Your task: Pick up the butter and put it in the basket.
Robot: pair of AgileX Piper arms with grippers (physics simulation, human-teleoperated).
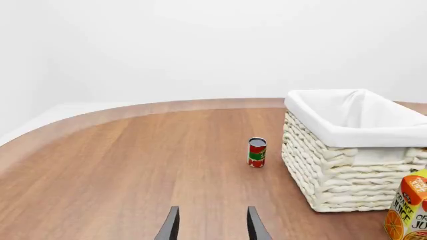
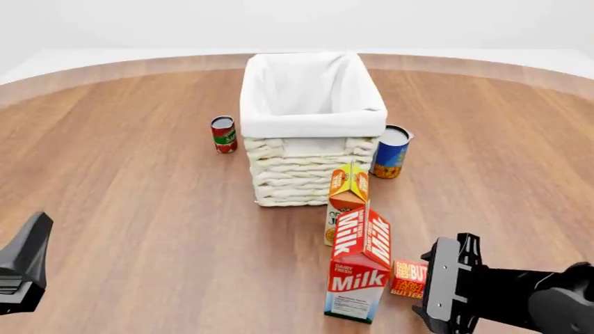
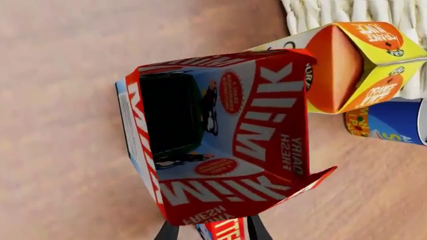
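Note:
The butter (image 2: 410, 278) is a small red-orange box lying on the table just right of the Milk carton (image 2: 360, 268). My right gripper (image 2: 429, 284) is low at the butter's right side. In the right wrist view its open fingers (image 3: 167, 232) stand either side of the butter (image 3: 223, 231), with the gripper (image 3: 210, 229) close against the Milk carton (image 3: 220, 135). The basket (image 2: 314, 115) stands further back at the table's middle and looks empty. My left gripper (image 2: 28, 257) is open and empty at the near left, and also shows in the left wrist view (image 1: 212, 225).
An orange juice carton (image 2: 348, 198) stands between the Milk carton and the basket. A blue can (image 2: 391, 151) stands right of the basket, a tomato can (image 2: 222, 134) left of it. The left wrist view shows the basket (image 1: 347, 165) and tomato can (image 1: 257, 152).

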